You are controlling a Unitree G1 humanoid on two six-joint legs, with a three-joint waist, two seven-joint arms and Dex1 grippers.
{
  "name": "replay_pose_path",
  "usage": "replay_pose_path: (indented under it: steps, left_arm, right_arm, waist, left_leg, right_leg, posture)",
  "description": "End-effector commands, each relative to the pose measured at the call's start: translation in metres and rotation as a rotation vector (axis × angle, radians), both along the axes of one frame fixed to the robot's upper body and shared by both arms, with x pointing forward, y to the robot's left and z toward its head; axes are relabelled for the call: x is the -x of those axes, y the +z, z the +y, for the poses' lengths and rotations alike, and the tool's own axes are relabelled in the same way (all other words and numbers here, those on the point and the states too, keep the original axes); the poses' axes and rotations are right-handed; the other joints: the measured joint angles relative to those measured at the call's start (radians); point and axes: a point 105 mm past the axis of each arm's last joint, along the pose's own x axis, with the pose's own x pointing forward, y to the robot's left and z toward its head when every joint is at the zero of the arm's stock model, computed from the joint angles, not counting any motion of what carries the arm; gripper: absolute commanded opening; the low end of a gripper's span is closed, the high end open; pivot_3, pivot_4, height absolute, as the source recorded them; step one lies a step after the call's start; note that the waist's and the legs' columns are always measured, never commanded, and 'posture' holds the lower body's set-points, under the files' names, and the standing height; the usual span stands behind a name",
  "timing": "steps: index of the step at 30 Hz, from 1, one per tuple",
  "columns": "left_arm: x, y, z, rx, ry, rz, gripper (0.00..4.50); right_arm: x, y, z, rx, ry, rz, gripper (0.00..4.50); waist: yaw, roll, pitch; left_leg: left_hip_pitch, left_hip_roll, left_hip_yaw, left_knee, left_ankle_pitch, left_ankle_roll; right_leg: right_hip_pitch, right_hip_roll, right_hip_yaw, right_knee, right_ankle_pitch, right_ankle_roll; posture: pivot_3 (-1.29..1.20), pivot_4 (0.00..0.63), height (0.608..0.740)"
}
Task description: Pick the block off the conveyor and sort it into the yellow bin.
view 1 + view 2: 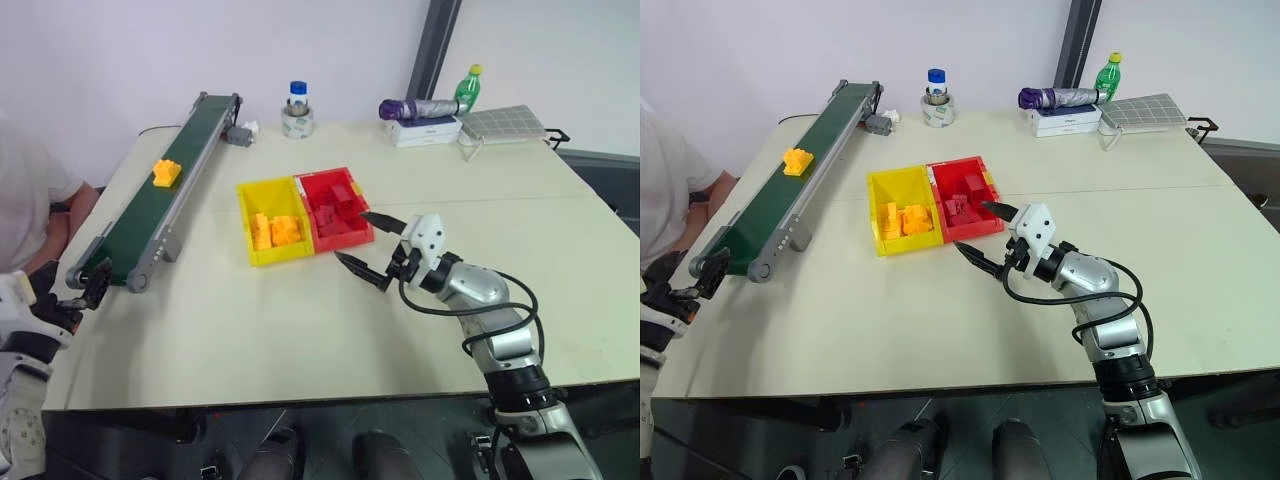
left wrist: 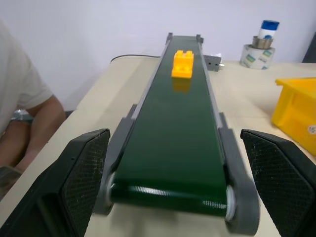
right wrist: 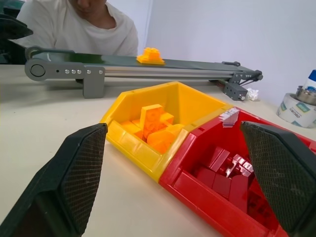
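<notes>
The yellow-orange block [image 1: 166, 172] rides on the dark green belt of the conveyor [image 1: 140, 222], past its middle toward the far end. My left gripper [image 1: 84, 288] is open and empty just off the conveyor's near end; along its fingers [image 2: 84, 173] the block [image 2: 182, 64] sits far up the belt. The yellow bin [image 1: 262, 196] stands right of the conveyor with several orange bricks inside. My right gripper [image 1: 352, 237] hovers open and empty at the near right corner of the bins, looking over the yellow bin [image 3: 192, 101].
A red bin [image 1: 347, 180] of dark red bricks joins the yellow one on its right. A person in a white shirt [image 1: 25, 190] sits left of the conveyor. At the table's back stand a tape roll with a jar [image 1: 297, 118], a box with an umbrella [image 1: 422, 128], a green bottle [image 1: 467, 88] and a grid tray [image 1: 503, 123].
</notes>
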Motion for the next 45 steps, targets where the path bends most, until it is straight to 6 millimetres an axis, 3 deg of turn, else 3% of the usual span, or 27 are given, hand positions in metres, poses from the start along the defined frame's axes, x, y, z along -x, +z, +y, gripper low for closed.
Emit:
replay_pose_path:
  steps: [1, 5, 9, 13, 20, 24, 26, 31, 34, 39, 43, 45]
  left_arm:
    - [-0.001, 0.008, -0.003, -0.025, -0.023, -0.008, 4.47]
    - [-0.009, 0.014, -0.001, -0.009, -0.017, -0.021, 4.47]
    - [-0.035, 0.023, 0.007, -0.001, 0.063, 0.070, 4.47]
    - [-0.062, 0.047, 0.002, -0.013, 0.060, 0.114, 4.47]
    - [-0.097, 0.048, 0.010, -0.098, 0.049, 0.260, 4.47]
    - [-0.115, 0.047, -0.004, -0.036, -0.033, 0.255, 4.47]
    - [-0.121, 0.042, -0.010, -0.028, -0.064, 0.271, 4.47]
    - [-0.123, 0.028, 0.000, -0.053, -0.013, 0.317, 4.47]
    - [-0.123, 0.027, 0.004, -0.044, 0.012, 0.310, 3.67]
    - [-0.120, 0.038, 0.003, -0.028, 0.013, 0.248, 1.28]
    - [-0.119, 0.062, -0.010, -0.010, -0.042, 0.114, 1.34]
    - [-0.115, 0.080, -0.044, -0.008, -0.205, 0.010, 1.34]
  right_arm:
    - [0.002, 0.012, 0.003, -0.013, 0.009, -0.052, 4.50]
    - [0.003, 0.011, 0.002, -0.009, 0.005, -0.050, 4.50]
    - [0.002, 0.010, 0.002, -0.009, 0.002, -0.048, 4.50]
    - [0.002, 0.009, 0.004, -0.008, 0.003, -0.047, 4.50]
    - [0.004, 0.008, 0.003, -0.011, -0.009, -0.048, 4.50]
    - [0.005, 0.010, 0.002, -0.020, -0.018, -0.054, 4.50]
    - [0.006, 0.011, 0.002, -0.026, -0.022, -0.055, 4.50]
    - [0.007, 0.011, -0.002, -0.022, -0.039, -0.055, 4.50]
    - [0.007, 0.011, -0.003, -0.020, -0.041, -0.054, 4.50]
    - [0.006, 0.011, -0.002, -0.018, -0.038, -0.053, 4.50]
    - [0.006, 0.011, -0.002, -0.018, -0.033, -0.051, 4.50]
    - [0.005, 0.011, -0.001, -0.018, -0.030, -0.051, 4.50]
  waist:
    - [-0.001, 0.000, 0.000]
    - [0.000, 0.000, 0.000]
    - [0.008, 0.000, 0.000]
    - [0.011, 0.000, 0.000]
    - [-0.003, -0.001, 0.000]
    - [-0.002, -0.001, 0.000]
    - [-0.002, -0.001, 0.000]
    - [-0.006, -0.001, 0.000]
    - [-0.005, -0.001, 0.000]
    - [-0.002, -0.001, 0.000]
    - [-0.001, -0.001, -0.001]
    - [-0.001, -0.001, -0.001]
  left_leg:
    - [0.000, 0.000, 0.000, 0.000, 0.000, 0.000]
    - [0.000, 0.000, 0.000, -0.001, 0.000, 0.000]
    - [0.000, 0.000, 0.000, -0.002, 0.000, 0.000]
    - [0.000, 0.000, 0.000, -0.001, 0.000, 0.000]
    - [0.000, 0.000, 0.001, -0.007, 0.003, -0.001]
    - [0.000, 0.001, 0.001, -0.008, 0.004, -0.002]
    - [0.000, 0.001, 0.001, -0.008, 0.004, -0.002]
    - [0.000, 0.001, 0.001, -0.008, 0.004, -0.002]
    - [0.000, 0.001, 0.001, -0.008, 0.005, -0.002]
    - [0.000, 0.001, 0.001, -0.008, 0.005, -0.002]
    - [0.000, 0.001, 0.001, -0.008, 0.005, -0.002]
    - [0.000, 0.001, 0.001, -0.007, 0.005, -0.002]
  right_leg:
    - [0.000, 0.000, 0.000, 0.000, 0.000, 0.000]
    - [-0.001, 0.000, 0.000, 0.000, 0.000, 0.000]
    - [-0.002, 0.000, -0.001, 0.001, 0.000, 0.000]
    - [-0.003, 0.000, 0.000, 0.000, 0.000, 0.000]
    - [-0.005, 0.001, 0.000, 0.002, 0.003, 0.005]
    - [-0.006, 0.001, 0.000, 0.002, 0.003, 0.005]
    - [-0.005, 0.001, 0.000, 0.002, 0.003, 0.005]
    - [-0.006, 0.001, 0.000, 0.002, 0.003, 0.005]
    - [-0.006, 0.001, 0.000, 0.003, 0.003, 0.005]
    - [-0.006, 0.001, 0.000, 0.003, 0.003, 0.004]
    - [-0.005, 0.001, 0.000, 0.003, 0.003, 0.004]
    - [-0.005, 0.001, 0.000, 0.003, 0.003, 0.004]
  posture:
    - [0.00, 0.150, 0.740]
    - [0.00, 0.150, 0.740]
    - [0.00, 0.150, 0.740]
    - [0.00, 0.150, 0.740]
    - [0.00, 0.150, 0.740]
    - [0.00, 0.150, 0.740]
    - [0.00, 0.150, 0.740]
    - [0.00, 0.150, 0.740]
    - [0.00, 0.150, 0.740]
    - [0.00, 0.150, 0.740]
    - [0.00, 0.150, 0.740]
    - [0.00, 0.150, 0.740]
